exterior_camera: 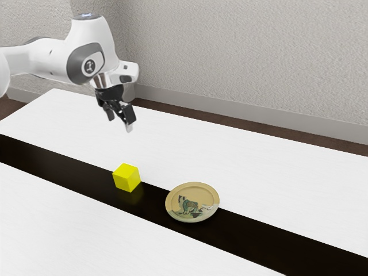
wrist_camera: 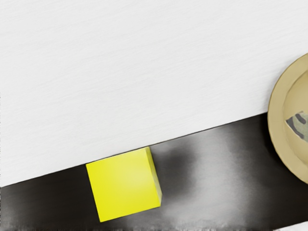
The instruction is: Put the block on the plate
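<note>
The block (exterior_camera: 126,177) below the gripper (exterior_camera: 121,123) looks like smooth plastic. The plate (exterior_camera: 192,202) looks like smooth ceramic. The tabletop (exterior_camera: 270,172) is matt, faintly grained like painted wood; its dark strip (exterior_camera: 69,167) is glossy. Beyond the gripper, the wall (exterior_camera: 241,52) looks like rough, matt plaster.

Yellow block (wrist_camera: 124,186) nr part. plate (wrist_camera: 280,115).
</note>
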You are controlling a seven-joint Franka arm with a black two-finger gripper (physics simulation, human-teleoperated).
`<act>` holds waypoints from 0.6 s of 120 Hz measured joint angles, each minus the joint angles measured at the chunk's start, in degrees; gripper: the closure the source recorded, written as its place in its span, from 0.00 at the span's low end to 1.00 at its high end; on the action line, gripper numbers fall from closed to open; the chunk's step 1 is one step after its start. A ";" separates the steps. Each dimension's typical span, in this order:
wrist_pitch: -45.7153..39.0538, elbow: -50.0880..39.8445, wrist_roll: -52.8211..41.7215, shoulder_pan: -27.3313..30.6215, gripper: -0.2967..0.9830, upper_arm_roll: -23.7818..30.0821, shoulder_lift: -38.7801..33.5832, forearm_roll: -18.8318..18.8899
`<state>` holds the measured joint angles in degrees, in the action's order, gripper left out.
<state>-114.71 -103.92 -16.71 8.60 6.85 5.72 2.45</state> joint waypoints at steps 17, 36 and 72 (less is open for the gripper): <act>0.86 -0.75 0.02 0.18 0.23 0.17 0.67 0.19; 0.67 -0.45 0.59 0.24 0.23 -0.51 6.78 -0.11; -3.28 1.24 1.48 1.00 0.23 -1.54 17.85 -0.27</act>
<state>-117.99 -102.68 -15.23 9.60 5.32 23.57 2.18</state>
